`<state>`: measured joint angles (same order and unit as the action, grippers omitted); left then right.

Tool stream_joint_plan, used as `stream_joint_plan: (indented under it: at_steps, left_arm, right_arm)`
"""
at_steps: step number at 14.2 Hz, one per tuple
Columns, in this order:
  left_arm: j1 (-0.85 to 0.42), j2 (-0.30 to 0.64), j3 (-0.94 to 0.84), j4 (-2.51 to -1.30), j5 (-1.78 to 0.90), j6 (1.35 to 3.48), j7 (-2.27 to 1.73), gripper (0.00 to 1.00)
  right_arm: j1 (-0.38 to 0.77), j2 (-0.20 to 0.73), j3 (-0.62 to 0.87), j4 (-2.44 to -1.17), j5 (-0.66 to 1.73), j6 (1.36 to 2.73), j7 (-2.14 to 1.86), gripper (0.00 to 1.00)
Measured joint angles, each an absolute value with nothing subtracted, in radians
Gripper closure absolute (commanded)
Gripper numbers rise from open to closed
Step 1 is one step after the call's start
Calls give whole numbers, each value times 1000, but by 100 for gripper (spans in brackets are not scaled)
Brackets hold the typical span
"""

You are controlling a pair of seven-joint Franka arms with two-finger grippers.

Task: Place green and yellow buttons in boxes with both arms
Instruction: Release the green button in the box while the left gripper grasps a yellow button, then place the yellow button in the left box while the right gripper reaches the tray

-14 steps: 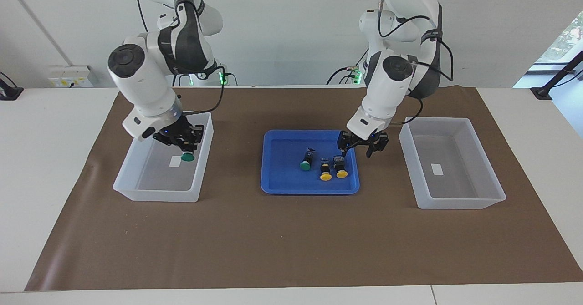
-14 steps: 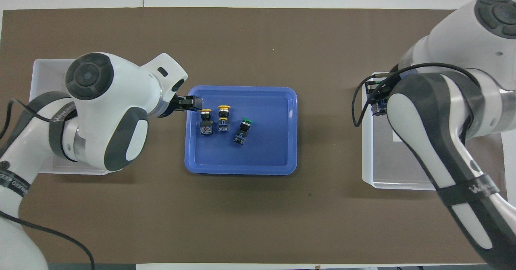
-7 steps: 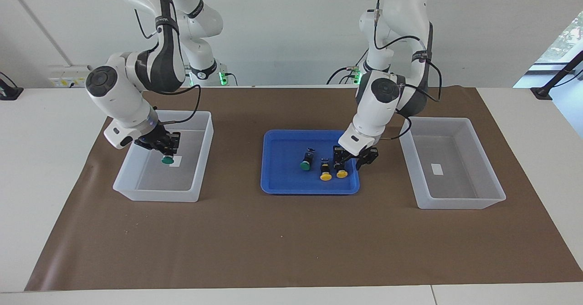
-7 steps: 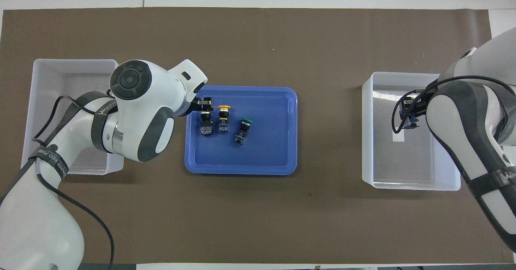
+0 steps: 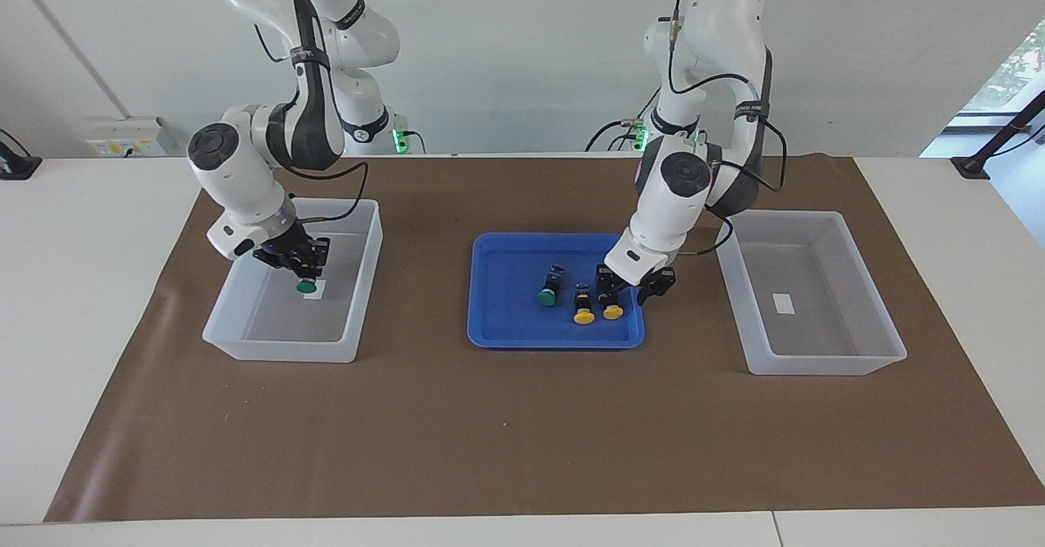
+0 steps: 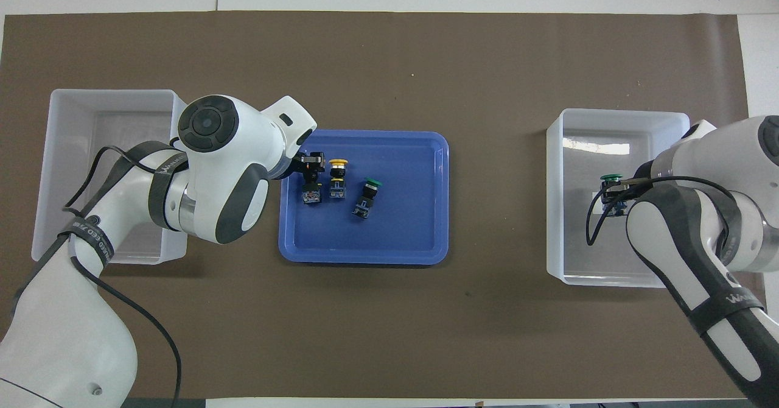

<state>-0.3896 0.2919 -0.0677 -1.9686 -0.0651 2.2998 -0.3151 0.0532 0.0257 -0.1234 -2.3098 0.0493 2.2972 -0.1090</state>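
at mid-left of the facing view, translucent box (image 5: pixel 287 286) holding a small white label (image 5: pixel 314 289) and the right pincer (image 5: pixel 304 272) dipped inside, closed around a green button (image 5: pixel 306 286) whose cap points toward the camera just above the label; cannot tell whether the cap touches the floor. same green button (image 6: pixel 611 178) seen at mid-right of the overhead view, beside the arm's wrist.

at mid-right of the facing view, second box (image 5: pixel 808 294) with only its white label (image 5: pixel 784 303) inside.

centre frame, shallow blue tray (image 5: pixel 555 291) with three buttons lying on their sides: green-capped button (image 5: pixel 548 288) toward the tray's middle, yellow button (image 5: pixel 583 306) beside it, second yellow button (image 5: pixel 610 302) at the tray's right edge in this view. left pincer (image 5: pixel 633 283) lowered into the tray over that second yellow button, fingers spread either side of its black body, not yet clamped; contact unclear. in the overhead view the left arm's wrist covers that button's cap (image 6: pixel 310 176).

brown mat (image 5: pixel 522 433) under everything on the white desk (image 5: pixel 73 286).
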Motion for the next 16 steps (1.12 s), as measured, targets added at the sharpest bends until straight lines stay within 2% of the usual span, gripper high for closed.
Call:
stream_joint_plan:
  at_steps: [1,4,6,9,16]
  left_arm:
    - [-390,292,-68,-1969,-65,2300,-321,32]
    - [-398,292,-68,-1969,-67,2301,-333,32]
    - [-410,292,-68,-1969,-69,2301,-340,32]
    - [-414,292,-68,-1970,-73,2301,-344,32]
    - [-423,292,-69,-1995,-78,2303,-352,32]
  right_arm:
    - [53,22,-123,-2324,49,2317,-109,0]
    - [53,17,-122,-2316,49,2315,-126,0]
    - [53,16,-116,-2236,48,2214,-135,0]
    - [71,15,-102,-2047,48,2012,-138,0]
    - [87,1,-78,-1809,48,1724,-138,0]
